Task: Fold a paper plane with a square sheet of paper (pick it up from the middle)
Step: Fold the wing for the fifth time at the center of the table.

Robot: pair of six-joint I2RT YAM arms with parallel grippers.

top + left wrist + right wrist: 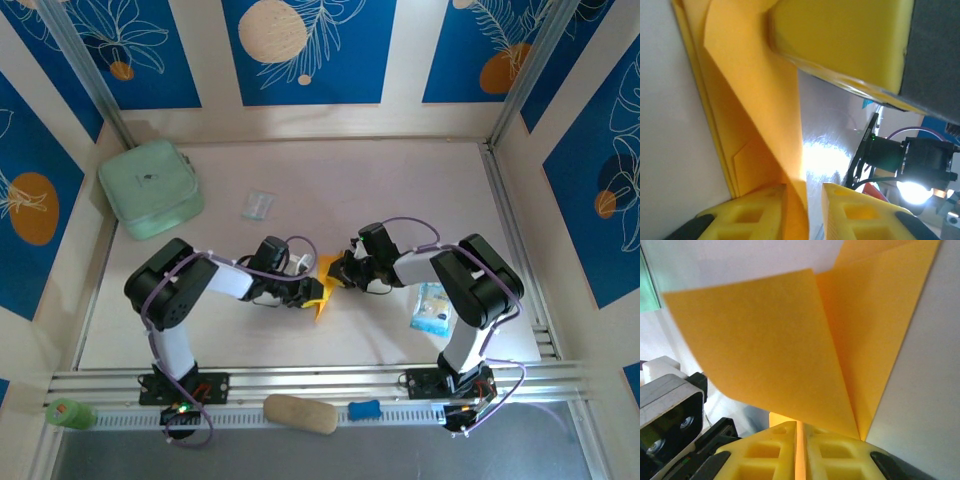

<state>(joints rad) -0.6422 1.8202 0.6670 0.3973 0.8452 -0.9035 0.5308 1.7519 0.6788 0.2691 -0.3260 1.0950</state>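
The orange-yellow square sheet of paper point(322, 285), creased into layered flaps, hangs between my two grippers at the middle of the table. My right gripper point(801, 426) is shut on its edge, with a thin strip of paper point(780, 340) pinched between the yellow pads. My left gripper point(807, 192) is slightly open. The paper point(755, 110) rests against its left finger point(760, 210), and a gap shows to the right finger point(860, 215). From above, the left gripper point(308, 293) and the right gripper point(340, 272) face each other across the sheet.
A mint-green pouch point(150, 188) lies at the back left and a small clear wrapper point(258, 206) behind the arms. A blue-and-white packet point(432, 308) sits by the right arm. On the front rail are a tan oval lump point(300, 414) and a blue piece point(365, 409).
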